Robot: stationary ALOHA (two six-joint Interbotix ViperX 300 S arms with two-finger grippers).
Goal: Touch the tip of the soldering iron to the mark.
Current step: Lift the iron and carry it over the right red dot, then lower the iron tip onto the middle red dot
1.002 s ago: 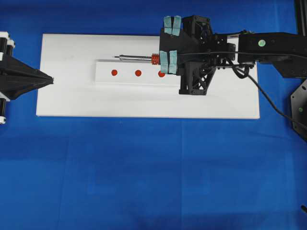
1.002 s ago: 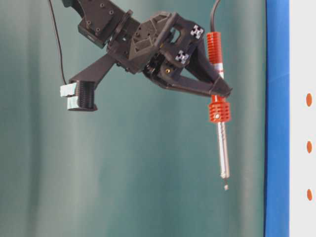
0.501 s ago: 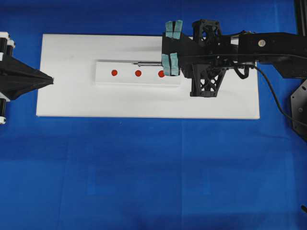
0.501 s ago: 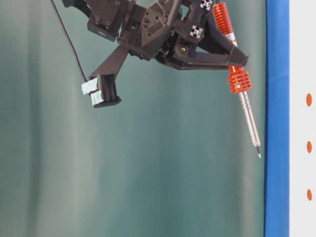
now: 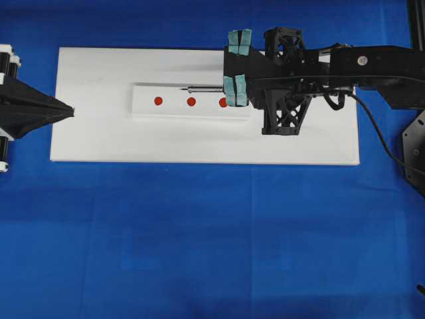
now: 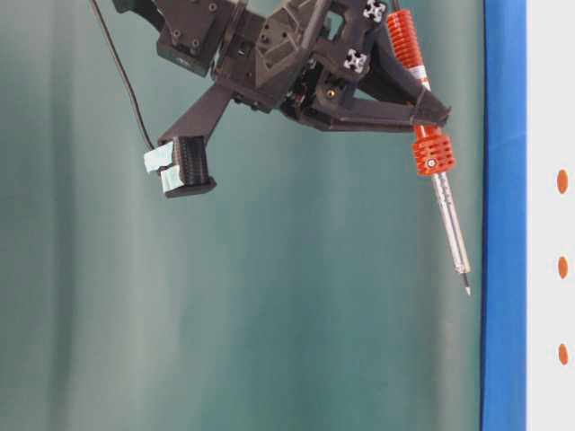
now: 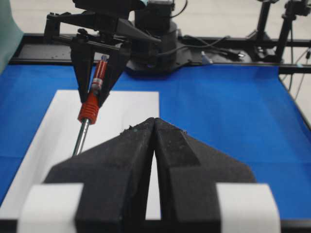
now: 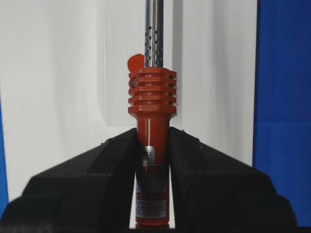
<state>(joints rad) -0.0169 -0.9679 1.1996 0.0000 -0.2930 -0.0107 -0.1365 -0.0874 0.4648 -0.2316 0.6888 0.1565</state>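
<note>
Now steeper than a second ago: soldering iron point(image 6: 429, 153) tipped from near-parallel with the board in the table-level view to a slant, tip point(image 6: 466, 290) swung toward the blue edge at the right of that frame and stopped short of it, off the surface. Hardly changed over the last half second. From overhead, visible shaft point(image 5: 202, 88) shortened, tip drawn back from the left end of the raised strip point(image 5: 143, 109) to above its upper edge, between the left red mark and the middle red mark, beside the marks rather than on one.

Clamped on the red-orange handle point(image 8: 151, 145) between both black jaws of the right gripper point(image 8: 151, 160), ribbed collar just past the fingertips. Long axis running left-right in the overhead frame, tip pointing left; straight up the right wrist frame, with one red mark partly hidden behind the collar.

Plenty of bare white board point(image 5: 93, 133) left of and below the strip; blue cloth point(image 5: 199, 239) all around. Left gripper point(image 5: 66, 111) parked at the board's left edge, well apart from the iron, jaws pressed together with nothing between them. Black cord point(image 5: 382, 139) trailing off toward the right edge.
</note>
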